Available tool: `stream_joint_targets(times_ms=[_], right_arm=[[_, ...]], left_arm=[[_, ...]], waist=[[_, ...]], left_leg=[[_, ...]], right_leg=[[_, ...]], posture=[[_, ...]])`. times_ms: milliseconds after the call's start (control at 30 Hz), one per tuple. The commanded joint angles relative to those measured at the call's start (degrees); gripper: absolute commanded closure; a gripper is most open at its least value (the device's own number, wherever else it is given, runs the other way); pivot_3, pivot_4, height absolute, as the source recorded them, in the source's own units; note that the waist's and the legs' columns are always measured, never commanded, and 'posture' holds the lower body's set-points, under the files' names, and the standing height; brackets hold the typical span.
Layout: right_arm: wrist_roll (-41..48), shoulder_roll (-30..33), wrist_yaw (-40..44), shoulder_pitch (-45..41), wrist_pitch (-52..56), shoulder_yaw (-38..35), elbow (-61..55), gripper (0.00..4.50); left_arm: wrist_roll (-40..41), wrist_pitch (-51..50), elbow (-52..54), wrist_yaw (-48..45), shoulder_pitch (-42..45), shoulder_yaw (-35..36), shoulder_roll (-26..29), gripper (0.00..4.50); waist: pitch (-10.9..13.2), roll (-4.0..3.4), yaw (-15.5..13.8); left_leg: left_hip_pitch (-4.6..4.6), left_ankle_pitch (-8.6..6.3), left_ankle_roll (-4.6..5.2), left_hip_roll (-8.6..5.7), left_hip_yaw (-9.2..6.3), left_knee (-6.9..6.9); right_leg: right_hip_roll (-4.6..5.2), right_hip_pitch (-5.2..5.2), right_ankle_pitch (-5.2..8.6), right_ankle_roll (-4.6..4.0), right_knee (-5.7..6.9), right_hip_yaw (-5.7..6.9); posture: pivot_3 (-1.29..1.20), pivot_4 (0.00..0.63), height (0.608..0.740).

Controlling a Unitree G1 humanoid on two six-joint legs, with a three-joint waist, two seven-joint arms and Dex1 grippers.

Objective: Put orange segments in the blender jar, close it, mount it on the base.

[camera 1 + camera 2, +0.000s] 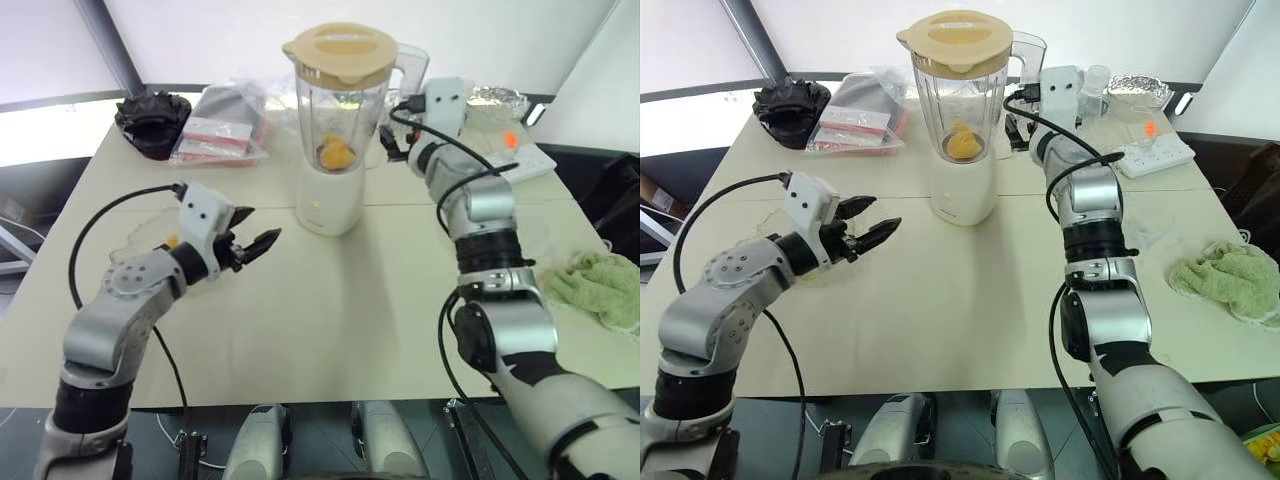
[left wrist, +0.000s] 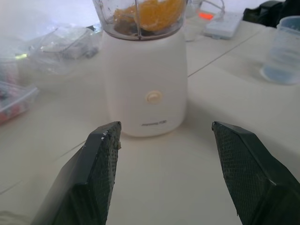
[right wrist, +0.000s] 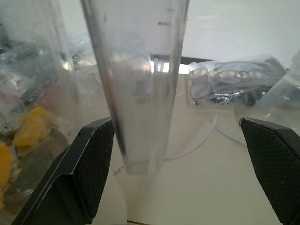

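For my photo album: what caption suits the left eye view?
Lidded blender jar with orange segments sits on its base, open grippers either side.

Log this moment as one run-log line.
blender jar: lidded, on base | orange segments: inside | right gripper: open at jar handle | left gripper: open, empty

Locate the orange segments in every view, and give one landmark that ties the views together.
Left eye view: orange segments at the bottom of the blender jar, upper centre.
Right eye view: upper centre again, low inside the jar, above the base.
Left wrist view: at the top edge, inside the jar bottom above the base.
Right wrist view: at the left edge, behind the jar's clear wall.
Shared landmark: the blender jar.
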State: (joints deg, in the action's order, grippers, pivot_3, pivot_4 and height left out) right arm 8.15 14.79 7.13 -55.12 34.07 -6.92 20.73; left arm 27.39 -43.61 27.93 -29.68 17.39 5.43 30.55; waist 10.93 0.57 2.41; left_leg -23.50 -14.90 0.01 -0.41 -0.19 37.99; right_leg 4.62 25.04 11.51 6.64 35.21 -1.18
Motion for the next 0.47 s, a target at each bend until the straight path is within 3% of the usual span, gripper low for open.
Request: stream_joint_targets(times_ms=[33, 200, 300, 467], right_arm=[[4.58, 1.08, 4.42, 6.8, 5.8, -0.46, -15.11, 0.02], [15.21, 7.84, 15.73, 20.76, 16.22, -1.53, -38.16, 0.02], [20.75, 12.96, 20.82, 26.32, 18.65, -4.35, -46.14, 0.02], [32.55, 24.11, 31.76, 36.9, 22.6, -16.35, -52.96, 0.02]], left_arm=[[2.9, -0.91, 3.19, 0.3, -0.54, 2.15, -0.35, 1.28], [5.22, -2.85, 5.87, 2.19, -3.23, 4.38, -0.6, 1.28], [6.46, -2.94, 8.52, 1.35, -6.08, 5.68, 0.93, 1.28], [10.86, -2.02, 11.68, -3.51, -13.54, 13.44, 5.58, 1.28]], waist=[[0.0, 0.0, -0.1], [0.0, -0.01, -0.39], [0.0, 0.01, -0.26], [0.01, 0.04, -0.24]], left_leg=[[0.0, 0.0, 0.0, 0.01, 0.0, -0.01], [0.01, 0.0, 0.0, 0.04, -0.01, 0.03], [0.06, 0.0, 0.0, 0.05, -0.01, 0.05], [0.2, 0.0, 0.0, 0.12, 0.02, 0.1]], right_leg=[[0.0, 0.0, 0.0, 0.0, 0.0, 0.0], [0.02, -0.04, 0.0, 0.0, -0.01, -0.01], [0.02, -0.12, 0.02, -0.02, -0.06, -0.01], [-0.03, -0.27, 0.25, -0.39, -0.14, 0.0]], posture=[[0.0, 0.15, 0.74], [0.0, 0.15, 0.74], [0.0, 0.15, 0.74], [0.0, 0.15, 0.74]])
